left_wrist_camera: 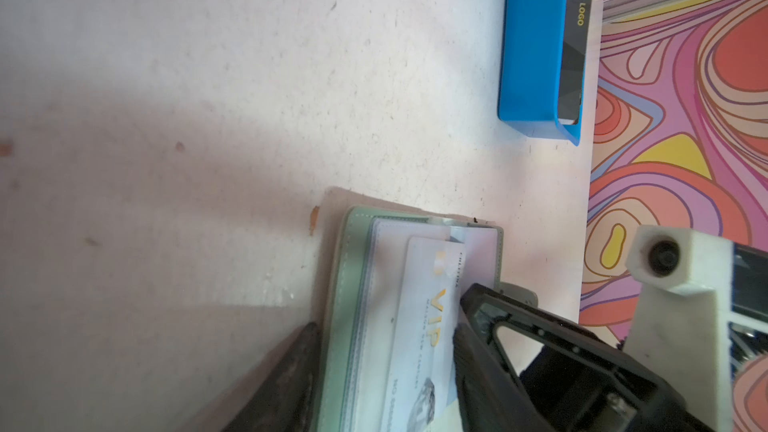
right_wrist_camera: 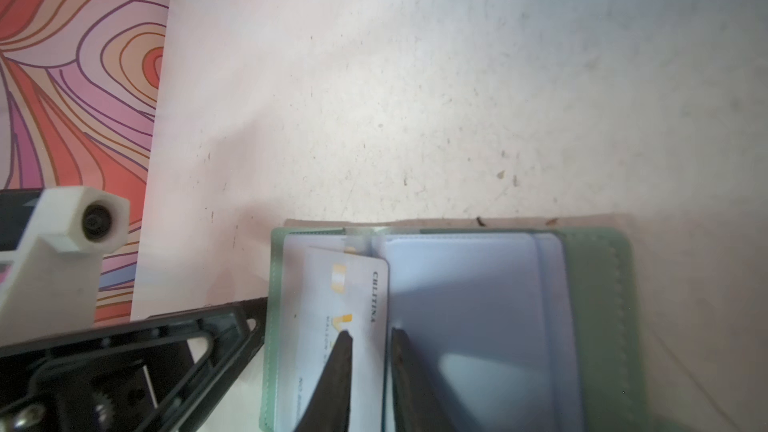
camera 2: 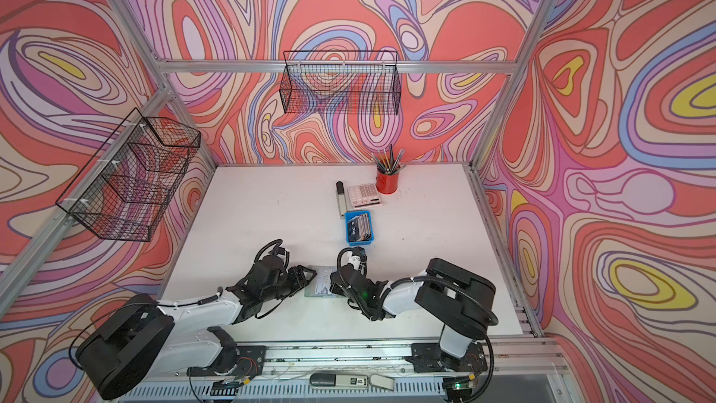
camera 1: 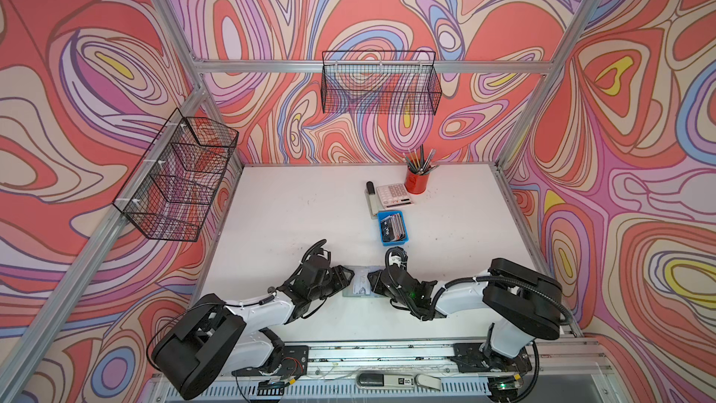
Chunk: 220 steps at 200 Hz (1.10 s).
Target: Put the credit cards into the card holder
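The sage-green card holder (camera 1: 360, 284) (camera 2: 321, 285) lies open on the white table between both grippers. A white credit card with gold "VIP" (left_wrist_camera: 419, 284) (right_wrist_camera: 357, 297) lies slanted on its left page, its far corner under the clear sleeve. My left gripper (camera 1: 348, 277) (left_wrist_camera: 382, 380) has its jaws wide around that left half, one finger (right_wrist_camera: 249, 317) against the green outer edge (left_wrist_camera: 353, 284). My right gripper (camera 1: 372, 279) (right_wrist_camera: 372, 351) has a narrow gap between its fingers, one tip on the card, the other beside the card's edge. More credit cards (camera 1: 393, 226) (left_wrist_camera: 575, 47) stand in the blue tray.
The blue tray (camera 1: 395, 243) (camera 2: 360, 243) stands just behind the grippers. Behind it are a white calculator (camera 1: 393, 192), a stapler-like tool (camera 1: 371, 197) and a red cup of pencils (camera 1: 416, 182). Wire baskets hang on the back wall (camera 1: 381, 83) and on the left wall (camera 1: 178, 180).
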Each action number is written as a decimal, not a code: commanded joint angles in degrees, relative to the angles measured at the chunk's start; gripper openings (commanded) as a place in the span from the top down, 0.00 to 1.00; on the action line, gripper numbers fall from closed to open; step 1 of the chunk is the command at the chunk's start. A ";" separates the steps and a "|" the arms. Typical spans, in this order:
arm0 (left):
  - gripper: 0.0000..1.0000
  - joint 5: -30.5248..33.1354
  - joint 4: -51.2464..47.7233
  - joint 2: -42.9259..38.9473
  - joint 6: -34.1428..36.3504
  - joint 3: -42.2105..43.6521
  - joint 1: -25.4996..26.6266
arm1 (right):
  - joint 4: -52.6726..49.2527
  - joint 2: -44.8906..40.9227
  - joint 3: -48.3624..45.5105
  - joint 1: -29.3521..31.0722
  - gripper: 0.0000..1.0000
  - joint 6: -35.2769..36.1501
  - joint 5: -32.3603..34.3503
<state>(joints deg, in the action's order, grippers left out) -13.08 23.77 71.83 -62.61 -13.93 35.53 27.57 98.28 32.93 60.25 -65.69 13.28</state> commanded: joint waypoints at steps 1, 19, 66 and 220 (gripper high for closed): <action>0.46 -0.69 -1.16 1.09 -0.14 0.09 -0.11 | 2.75 4.06 1.73 0.81 0.82 -0.22 -3.05; 0.46 -1.02 -0.78 1.29 -0.23 0.08 -0.11 | 2.74 5.07 3.02 1.38 0.83 0.51 -3.50; 0.46 -1.86 0.21 1.82 -0.67 0.20 -0.11 | 0.92 5.47 5.73 3.07 0.83 1.68 -2.29; 0.43 5.89 -10.14 -9.45 5.16 3.26 0.51 | -7.18 -7.36 -3.51 3.38 0.59 1.54 8.91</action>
<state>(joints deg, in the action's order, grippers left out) -11.62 20.69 64.79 -62.08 -10.35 35.97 23.14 90.37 31.29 63.35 -62.92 19.18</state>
